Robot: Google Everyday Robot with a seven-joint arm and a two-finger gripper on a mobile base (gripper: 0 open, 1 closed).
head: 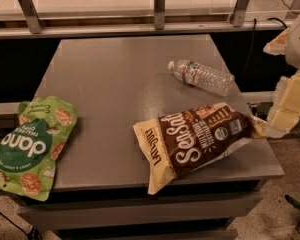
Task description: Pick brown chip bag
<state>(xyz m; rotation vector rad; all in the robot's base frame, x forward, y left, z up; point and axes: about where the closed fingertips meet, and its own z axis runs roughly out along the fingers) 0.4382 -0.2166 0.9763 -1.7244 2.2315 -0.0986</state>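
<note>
The brown chip bag point(197, 139) lies flat on the grey table point(120, 74), near its front right corner. It is dark brown with cream ends and white "Sea Salt" script. Its left cream end hangs slightly over the front edge. My gripper point(286, 115) is at the right edge of the view, cream-coloured, just off the table's right side. It is above the bag's right cream end and not touching it.
A green "dang" pouch point(30, 146) lies on the table's front left corner, partly over the edge. A clear plastic water bottle point(202, 76) lies on its side at the back right. A railing with metal posts point(160, 6) runs behind the table.
</note>
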